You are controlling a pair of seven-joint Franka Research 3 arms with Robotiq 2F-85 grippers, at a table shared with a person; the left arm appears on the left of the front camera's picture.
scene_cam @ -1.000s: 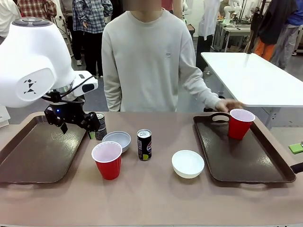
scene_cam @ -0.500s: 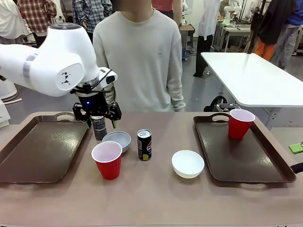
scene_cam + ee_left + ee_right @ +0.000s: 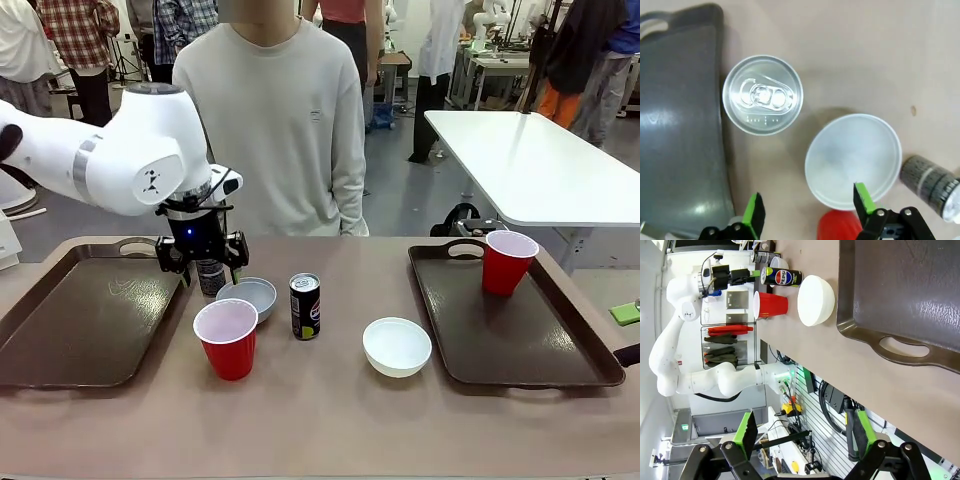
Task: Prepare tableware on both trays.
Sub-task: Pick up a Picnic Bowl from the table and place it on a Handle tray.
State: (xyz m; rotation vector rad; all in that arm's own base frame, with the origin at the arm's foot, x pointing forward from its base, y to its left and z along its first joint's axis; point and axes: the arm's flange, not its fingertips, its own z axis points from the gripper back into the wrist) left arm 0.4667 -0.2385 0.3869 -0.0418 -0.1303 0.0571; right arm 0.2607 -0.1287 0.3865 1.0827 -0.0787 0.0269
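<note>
Just beside the left tray (image 3: 80,320), the left gripper (image 3: 211,266) hangs over a dark can (image 3: 211,283), jaws spread and gripping nothing (a grey-blue bowl (image 3: 248,296) is near that can). A second can (image 3: 305,306), red cup (image 3: 226,338) and white bowl (image 3: 397,346) stand on the table (image 3: 320,420). The right gripper (image 3: 804,432) is wide apart, empty.

You have the brown table (image 3: 330,430) under the left gripper's (image 3: 204,268) jaws, a person (image 3: 270,130) in a pale sweatshirt standing just beyond them, and a white table (image 3: 540,160) well off to their right.
</note>
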